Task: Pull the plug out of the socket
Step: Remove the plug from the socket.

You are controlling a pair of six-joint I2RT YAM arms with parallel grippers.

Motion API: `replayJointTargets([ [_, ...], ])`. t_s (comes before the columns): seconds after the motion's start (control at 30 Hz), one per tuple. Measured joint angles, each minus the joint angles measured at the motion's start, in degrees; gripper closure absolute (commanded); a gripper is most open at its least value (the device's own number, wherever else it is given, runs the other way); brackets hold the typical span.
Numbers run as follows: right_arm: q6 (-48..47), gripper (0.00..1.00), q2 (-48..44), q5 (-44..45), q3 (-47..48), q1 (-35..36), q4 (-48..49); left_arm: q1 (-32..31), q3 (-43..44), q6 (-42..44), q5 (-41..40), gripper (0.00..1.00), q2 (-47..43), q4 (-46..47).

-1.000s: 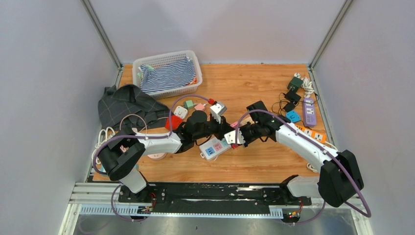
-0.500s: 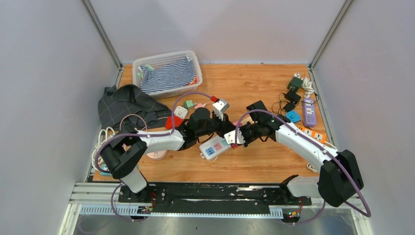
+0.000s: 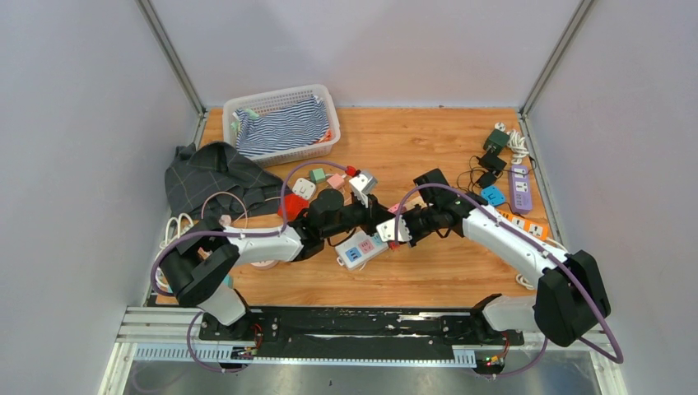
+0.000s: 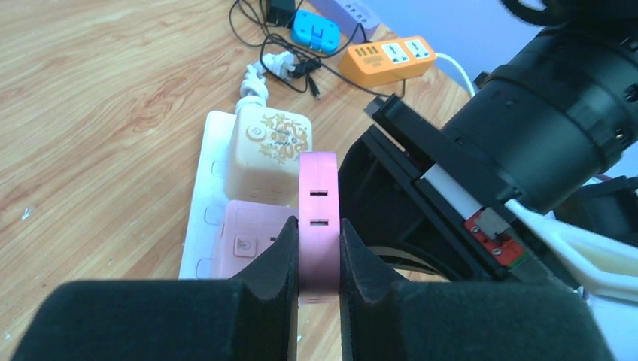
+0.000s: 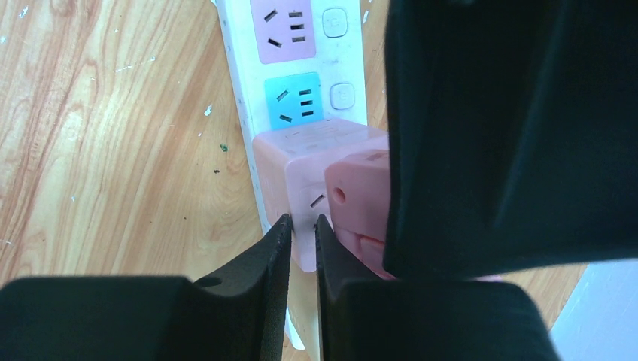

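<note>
We saw the left fingers [image 4: 284,248] clamped on the flat pink plug [image 4: 318,192]. Its lower end and pins were hidden between them, so we could not tell whether it sat in the white power strip [image 4: 202,218] at its 9 o'clock. The right fingers [image 5: 280,241] were closed on a cream thing just below a pale pink cube [image 5: 301,162] on the strip. A black mass at 3 o'clock blocked the rest.

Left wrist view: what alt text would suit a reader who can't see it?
The left gripper pinches a flat pink plug over a white power strip carrying a cream cube and a pink cube.
</note>
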Motion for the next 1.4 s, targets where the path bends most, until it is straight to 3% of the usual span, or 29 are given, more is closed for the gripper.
replayJointTargets([
  [0.27,0.0,0.82,0.0,0.0,0.0,0.0,0.0,0.0,1.4,-1.1,0.5,1.0,1.1,1.9],
  [0.37,0.1,0.78,0.0,0.0,0.0,0.0,0.0,0.0,1.5,-1.1,0.4,1.0,1.2,2.0],
  [0.4,0.2,0.75,0.0,0.0,0.0,0.0,0.0,0.0,1.5,-1.0,0.3,1.0,1.2,2.0],
  [0.53,1.4,0.48,-0.3,-0.4,0.0,0.0,-0.9,0.0,1.5,-0.9,-0.3,1.0,1.2,2.1],
  [0.67,2.3,0.38,-1.5,-1.0,-0.5,0.0,-2.4,0.1,1.0,-0.8,-1.0,1.0,0.8,2.4],
  [1.03,3.6,0.36,-6.6,-5.1,-2.7,0.0,-6.7,0.5,-3.3,-1.0,-1.6,1.0,-5.3,-0.3],
  [1.4,1.1,0.35,-12.2,-9.2,-2.7,-0.7,-14.0,5.7,-15.0,-2.3,-4.1,1.0,-19.3,-2.9],
])
